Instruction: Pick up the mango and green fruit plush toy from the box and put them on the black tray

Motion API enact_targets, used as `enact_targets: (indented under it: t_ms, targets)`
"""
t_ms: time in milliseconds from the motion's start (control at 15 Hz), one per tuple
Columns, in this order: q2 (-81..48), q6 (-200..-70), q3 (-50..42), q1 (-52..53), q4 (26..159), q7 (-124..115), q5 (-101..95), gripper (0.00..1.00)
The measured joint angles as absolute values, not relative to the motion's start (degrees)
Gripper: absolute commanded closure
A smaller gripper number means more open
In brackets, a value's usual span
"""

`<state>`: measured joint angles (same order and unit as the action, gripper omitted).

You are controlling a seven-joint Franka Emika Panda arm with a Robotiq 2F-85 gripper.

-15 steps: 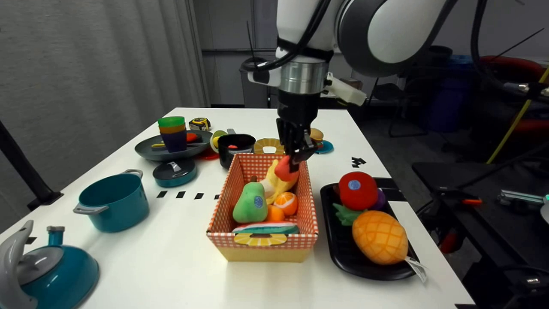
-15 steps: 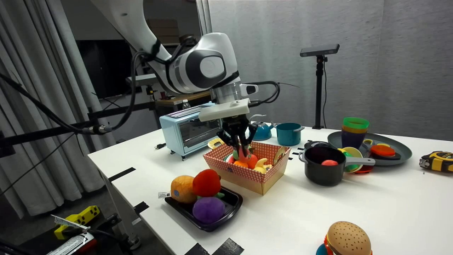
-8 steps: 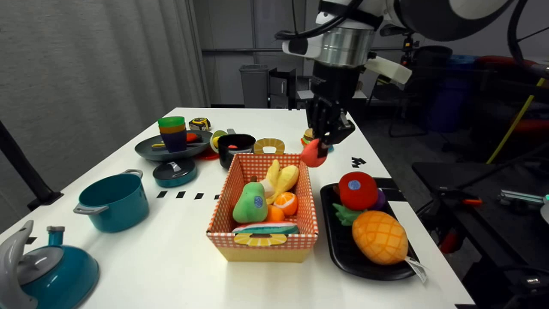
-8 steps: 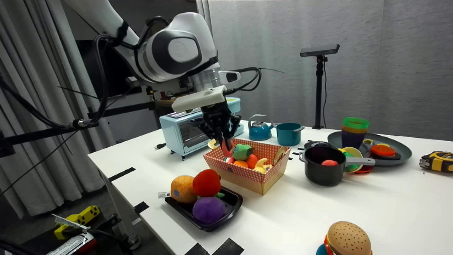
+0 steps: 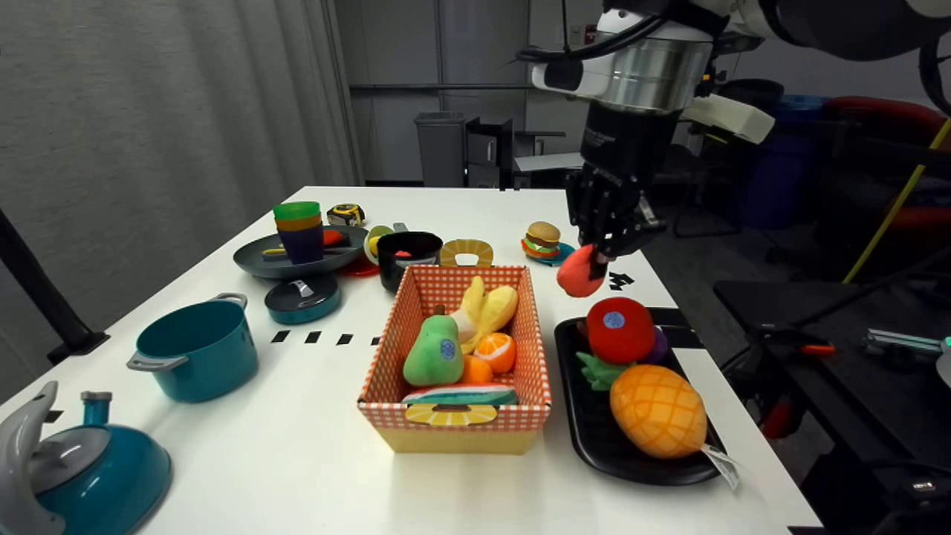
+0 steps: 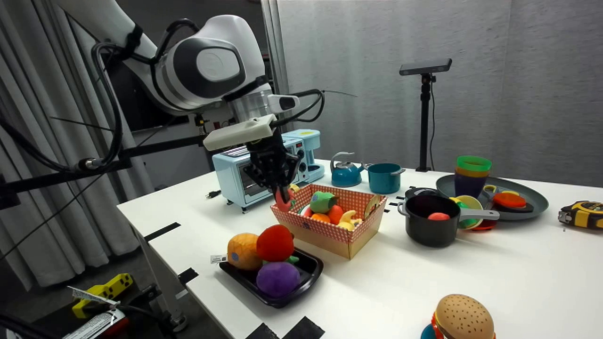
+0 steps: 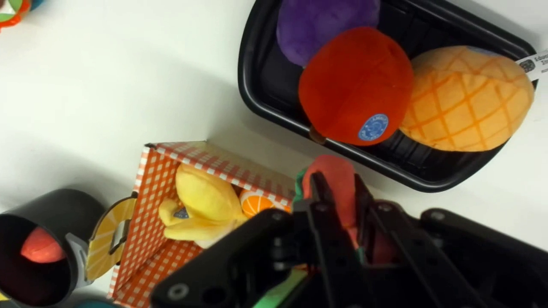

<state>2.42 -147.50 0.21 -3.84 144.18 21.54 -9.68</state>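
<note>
- We see the gripper [image 7: 340,188] clenched on a pink-red plush, by our reading the mango [image 7: 329,175]; the fingers [image 7: 322,190] pinch it from two sides, with a little green showing next to them.
- In the wrist view it hangs between the box [image 5: 461,440] and the black tray [image 7: 274,90]. The pinch seems to take only part of a soft body — a sharp swing, or letting go too soon, could drop it into that gap.
- Its long axis appears to run along the fingers, rounded end outermost; in an exterior view that end slants downward and toward the box. The fingers hide the rest, so we cannot place its stem end.
- The green fruit plush toy [image 5: 427,357] sits in the box, just beside the banana [image 5: 473,319] and the orange plush [image 5: 495,351]. Being so close, a neighbour might get dragged along at its turn.
- Its stem end points up and toward the box's far end in an exterior view — we judge that its axis follows the box's length.
- The black tray carries the red fruit [image 5: 620,331], the purple fruit [image 6: 278,279] and the large orange fruit [image 5: 657,412]. Crowded so, the mango could perch on top and roll over the rim; we would favour the bare strip on the box side.
</note>
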Motion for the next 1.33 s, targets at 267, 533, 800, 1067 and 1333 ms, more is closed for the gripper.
enact_targets:
  t_ms: [267,533,800,1067,1333]
  targets:
    - [2.73,-147.49,0.83,-1.92,145.65,21.12,-9.68,0.96]
    - [2.81,-147.40,1.31,-0.14,146.10,20.54,-9.68,0.96]
    - [2.81,-147.37,1.69,0.98,146.70,20.16,-9.68,0.62]
    - [2.81,-147.23,1.88,1.16,146.97,19.33,-9.68,0.39]
    - [2.81,-147.17,1.88,1.15,147.01,18.71,-9.68,0.08]
